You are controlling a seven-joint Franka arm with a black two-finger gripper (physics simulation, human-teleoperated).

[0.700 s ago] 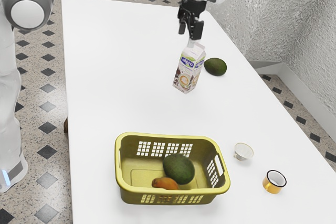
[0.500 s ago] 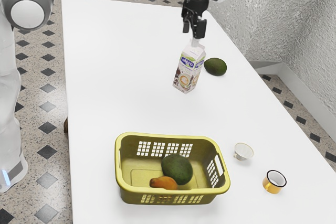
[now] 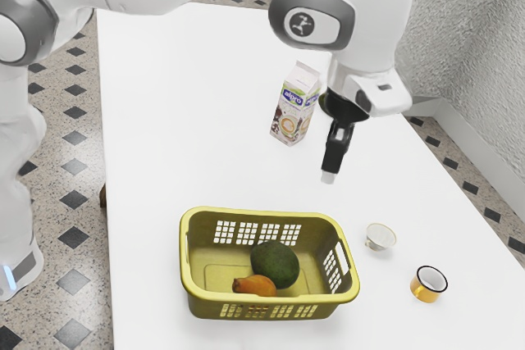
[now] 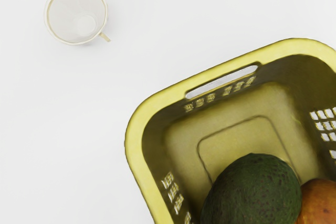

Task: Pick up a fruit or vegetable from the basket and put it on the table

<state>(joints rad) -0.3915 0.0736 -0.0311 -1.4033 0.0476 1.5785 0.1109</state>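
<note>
My gripper [image 3: 329, 176] hangs over the white table [image 3: 180, 120], pointing down, btwn the carton [image 3: 293, 108] & the basket [image 3: 205, 305] in the ext. view. Can't tell if it's spread or pressed together. Two fruits are in the basket: the dark green one [image 3: 275, 265], big & round, bumpy skin, & the orange-brown one [image 3: 254, 286], smaller, right beside it, nearer the camera in the ext. view. Wrist view has the green one partly cut off, w/ bare basket floor next to it. Pale cup [image 3: 380, 237] stands on the table nr the basket's slotted end; gold mug [image 3: 427, 286] w/ black rim is nr the cup. Carton's upright, well apart from the basket.
</note>
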